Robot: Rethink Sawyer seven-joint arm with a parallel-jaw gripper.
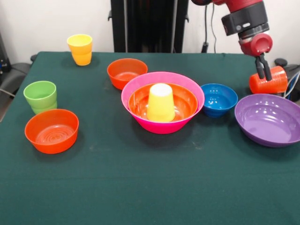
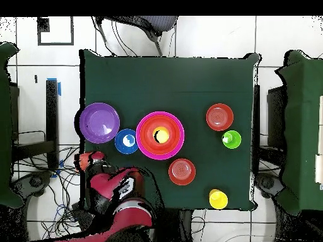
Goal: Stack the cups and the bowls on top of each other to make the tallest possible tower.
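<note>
1. Rectangular desk with dark green cloth cover [image 1: 154,187], fills most of front view.
2. White tiled floor [image 2: 208,38] surrounds desk, overhead view.
3. Loose dark cables [image 2: 60,201] on floor beside desk's left edge.

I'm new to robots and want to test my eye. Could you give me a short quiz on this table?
1. True or false: the yellow cup in the pink bowl stands upside down.
2. What is the gripper holding? A) blue bowl B) orange cup C) nothing
3. Fill in: the bowl directly inside the pink bowl is ____.

Key: 1 true. 2 C, nothing; the orange cup lies on its side beyond the purple bowl. 3 orange, the large orange bowl.
</note>
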